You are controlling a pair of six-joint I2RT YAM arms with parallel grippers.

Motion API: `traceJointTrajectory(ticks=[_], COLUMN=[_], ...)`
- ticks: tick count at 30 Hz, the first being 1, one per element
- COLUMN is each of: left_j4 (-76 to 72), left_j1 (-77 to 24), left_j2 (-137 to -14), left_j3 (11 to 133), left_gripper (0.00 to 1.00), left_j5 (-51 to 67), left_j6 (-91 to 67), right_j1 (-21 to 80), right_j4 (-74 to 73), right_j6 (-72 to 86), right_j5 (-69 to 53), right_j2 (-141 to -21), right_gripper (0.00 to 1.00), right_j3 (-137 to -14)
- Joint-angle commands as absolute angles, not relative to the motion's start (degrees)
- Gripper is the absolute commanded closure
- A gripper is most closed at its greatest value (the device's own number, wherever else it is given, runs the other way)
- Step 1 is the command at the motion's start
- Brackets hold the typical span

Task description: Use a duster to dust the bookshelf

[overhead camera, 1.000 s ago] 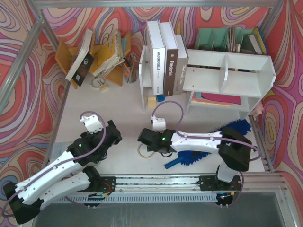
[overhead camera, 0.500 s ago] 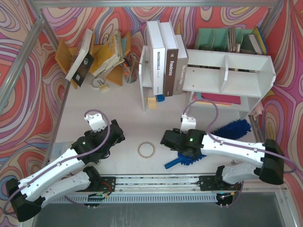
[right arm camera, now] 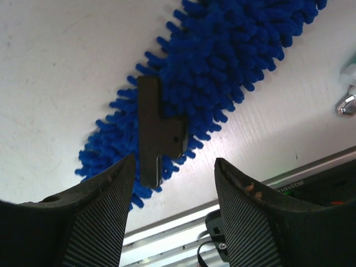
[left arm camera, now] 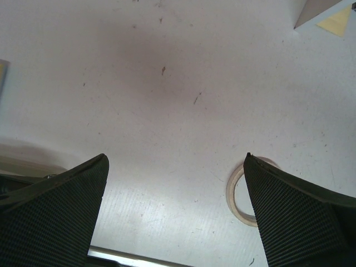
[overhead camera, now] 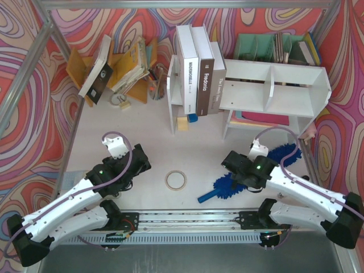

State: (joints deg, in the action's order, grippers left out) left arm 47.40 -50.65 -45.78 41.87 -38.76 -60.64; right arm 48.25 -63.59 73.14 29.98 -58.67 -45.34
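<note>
The duster [overhead camera: 227, 185] is laid diagonally on the worktop [overhead camera: 142, 128] near its front right corner. Its slim handle is pointed toward the front edge and its fluffy head is stretched toward the right edge. The right tool [overhead camera: 230, 160] is held just above the fluffy head, jaws parted, with nothing gripped between them. A dark plastic piece [right arm camera: 158, 130] is seen set into the blue pile. The bookshelf [overhead camera: 273, 85] is placed at the back right, with books [overhead camera: 199, 68] stood upright at its left end. The left tool [overhead camera: 141, 164] is spread wide and released over bare worktop, with a tape ring [overhead camera: 176, 180] lying near it.
</note>
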Motion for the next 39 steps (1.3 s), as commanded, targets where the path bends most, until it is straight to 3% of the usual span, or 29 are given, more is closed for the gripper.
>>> traceJointTrajectory(ticks=[1, 12, 27, 39], left_j4=[47.1, 46.8, 45.8, 44.9], left_j1=[-50.8, -50.9, -50.8, -50.9], left_j2=[-46.1, -46.4, -47.6, -50.2], left_j3=[41.1, 40.9, 41.5, 43.0], left_gripper=[0.02, 0.02, 0.02, 0.02], left_j5=[-38.1, -37.7, -37.1, -37.0], left_j6=[-60.4, -60.0, -59.1, -58.1], right_j1=[41.7, 34.8, 31.6, 31.2], right_j4=[-54.4, -44.3, -43.2, -44.1], right_j6=[63.5, 56.1, 56.8, 56.2], right_j5=[25.1, 17.6, 16.4, 16.5], right_j2=[-53.8, -52.9, -54.9, -54.7], right_gripper=[0.43, 0.49, 0.56, 0.79], right_j3=[-41.3, -35.8, -32.6, -34.4])
